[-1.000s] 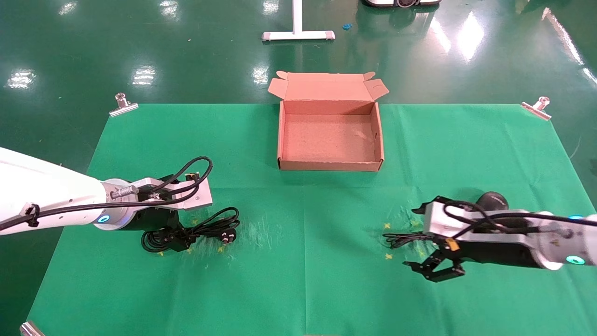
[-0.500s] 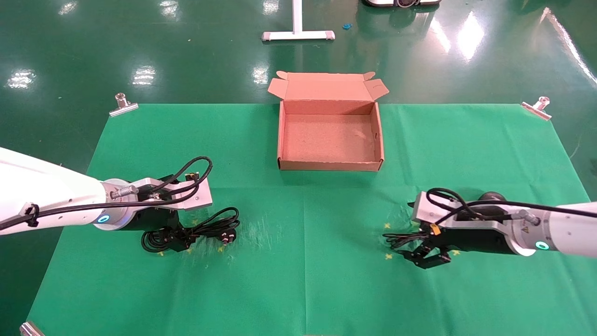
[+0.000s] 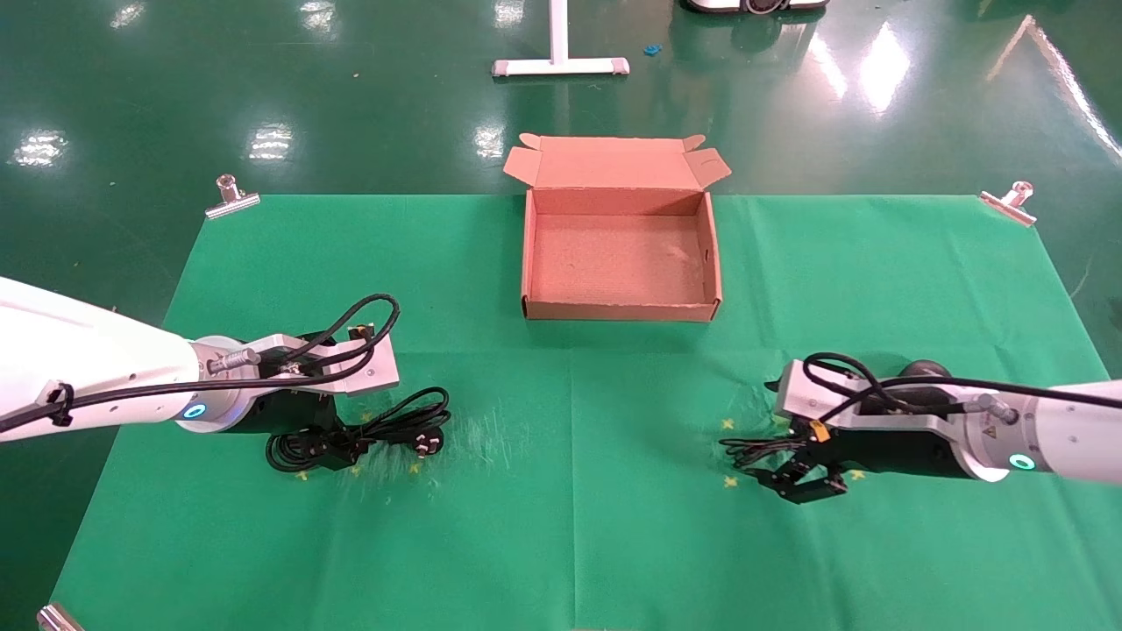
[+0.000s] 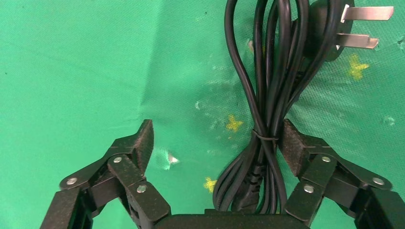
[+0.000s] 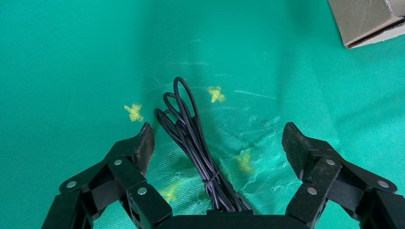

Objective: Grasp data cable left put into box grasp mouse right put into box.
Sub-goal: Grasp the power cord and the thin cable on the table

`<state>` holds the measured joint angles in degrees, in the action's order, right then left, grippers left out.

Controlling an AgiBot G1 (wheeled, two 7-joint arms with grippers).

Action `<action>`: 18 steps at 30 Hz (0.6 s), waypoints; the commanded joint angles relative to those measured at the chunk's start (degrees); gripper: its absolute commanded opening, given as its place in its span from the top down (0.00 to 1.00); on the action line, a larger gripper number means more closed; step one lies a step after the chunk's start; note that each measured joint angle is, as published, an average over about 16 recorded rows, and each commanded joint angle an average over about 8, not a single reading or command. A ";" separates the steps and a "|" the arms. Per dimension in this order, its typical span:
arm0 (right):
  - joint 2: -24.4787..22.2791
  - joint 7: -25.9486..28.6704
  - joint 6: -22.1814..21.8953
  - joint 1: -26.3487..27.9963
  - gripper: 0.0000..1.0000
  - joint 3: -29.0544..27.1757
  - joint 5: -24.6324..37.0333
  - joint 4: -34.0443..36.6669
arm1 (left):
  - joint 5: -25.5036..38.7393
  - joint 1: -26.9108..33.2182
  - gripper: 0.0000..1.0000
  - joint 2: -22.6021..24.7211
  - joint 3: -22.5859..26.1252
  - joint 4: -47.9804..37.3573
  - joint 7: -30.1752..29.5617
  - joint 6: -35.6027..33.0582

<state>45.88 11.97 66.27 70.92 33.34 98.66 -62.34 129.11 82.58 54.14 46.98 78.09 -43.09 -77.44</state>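
Two robot arms poised over a green table (image 3: 614, 526), nothing packed yet.

The open cardboard box (image 3: 621, 307) at the table's far middle holds nothing. The left claw (image 4: 217, 143) gapes wide around the bundled data cable (image 4: 267, 95), one finger touching it. The mouse (image 3: 927, 370) lies behind the right arm; the right claw (image 5: 217, 143), wide open over its thin cord (image 5: 191, 129), has moved in from nearer the front edge a second ago.

The left gripper (image 4: 217, 143) stands wide open over the green cloth (image 4: 71, 57), straddling the data cable (image 4: 267, 95). The bundle, cinched by a thin tie, lies against 1 finger (image 4: 296, 145), well apart from the other. Its plug (image 4: 329, 28) shows 2 flat metal prongs (image 4: 365, 26).
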 commanded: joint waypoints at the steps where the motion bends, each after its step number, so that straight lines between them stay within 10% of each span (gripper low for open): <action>1: -0.05 0.00 0.01 -0.05 1.00 -0.03 -0.06 -0.09 | 0.00 0.00 1.00 0.00 0.00 0.00 0.00 0.00; 18: -0.18 0.00 0.10 -0.17 1.00 -0.10 -0.22 -0.36 | -0.04 0.00 1.00 0.00 -0.04 0.00 0.00 0.00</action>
<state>45.69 11.97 66.37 70.75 33.24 98.43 -62.69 129.07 82.58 54.14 46.94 78.09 -43.09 -77.44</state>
